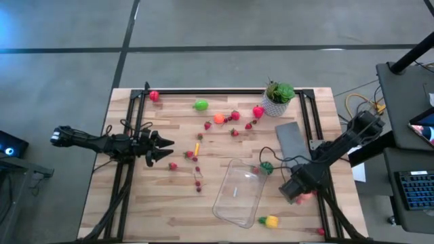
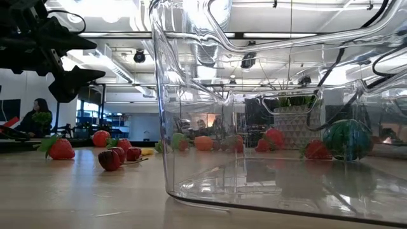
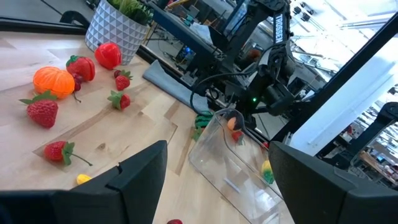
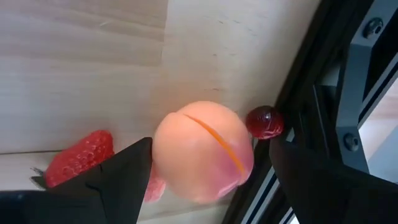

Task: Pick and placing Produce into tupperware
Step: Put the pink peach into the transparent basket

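Observation:
The clear tupperware (image 1: 239, 192) lies on the wooden table, right of its middle, and fills the front of the low view (image 2: 267, 127). Produce is scattered across the far half: red berries (image 1: 196, 173), an orange piece (image 1: 218, 118) and a light green piece (image 1: 201, 105). A yellow piece (image 1: 271, 221) lies near the front edge. My right gripper (image 1: 298, 193) points steeply down at the table's right edge, open, its fingers on either side of a pink peach (image 4: 202, 152). My left gripper (image 1: 168, 150) waits open and level at the table's left.
A plant in a white pot (image 1: 278, 98) stands at the far right, with a grey slab (image 1: 291, 139) in front of it. A black frame rail (image 4: 348, 93) runs right beside the peach, with a strawberry (image 4: 78, 158) and a dark red cherry (image 4: 264, 121) close by.

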Robot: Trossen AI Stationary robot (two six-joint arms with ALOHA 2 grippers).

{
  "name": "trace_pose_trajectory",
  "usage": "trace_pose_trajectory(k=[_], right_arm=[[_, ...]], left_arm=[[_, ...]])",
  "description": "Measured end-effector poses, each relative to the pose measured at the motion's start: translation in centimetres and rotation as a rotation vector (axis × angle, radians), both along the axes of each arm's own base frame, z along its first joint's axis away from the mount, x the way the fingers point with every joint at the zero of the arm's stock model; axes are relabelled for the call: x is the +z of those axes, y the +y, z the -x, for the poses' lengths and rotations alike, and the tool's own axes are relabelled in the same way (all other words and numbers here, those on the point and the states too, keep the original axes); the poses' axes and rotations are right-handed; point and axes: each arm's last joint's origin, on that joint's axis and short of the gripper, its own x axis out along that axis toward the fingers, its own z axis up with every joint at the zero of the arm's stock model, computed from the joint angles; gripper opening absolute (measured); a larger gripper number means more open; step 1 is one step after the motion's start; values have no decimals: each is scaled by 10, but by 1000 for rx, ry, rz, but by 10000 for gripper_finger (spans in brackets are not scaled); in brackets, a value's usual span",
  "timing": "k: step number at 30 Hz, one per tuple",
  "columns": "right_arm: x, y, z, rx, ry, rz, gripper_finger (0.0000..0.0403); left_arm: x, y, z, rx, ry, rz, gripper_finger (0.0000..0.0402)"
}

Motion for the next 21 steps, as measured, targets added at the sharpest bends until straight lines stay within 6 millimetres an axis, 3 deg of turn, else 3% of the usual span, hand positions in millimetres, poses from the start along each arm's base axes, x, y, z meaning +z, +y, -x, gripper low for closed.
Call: trace_pose_trajectory(k=[6,21], right_arm=[[-1,0,0,84,-18,-30,308],[-4,2,-3,105,-55,-48,306]], left_arm=[[0,0,0,0,0,0,267],[0,0,0,0,0,0,267]])
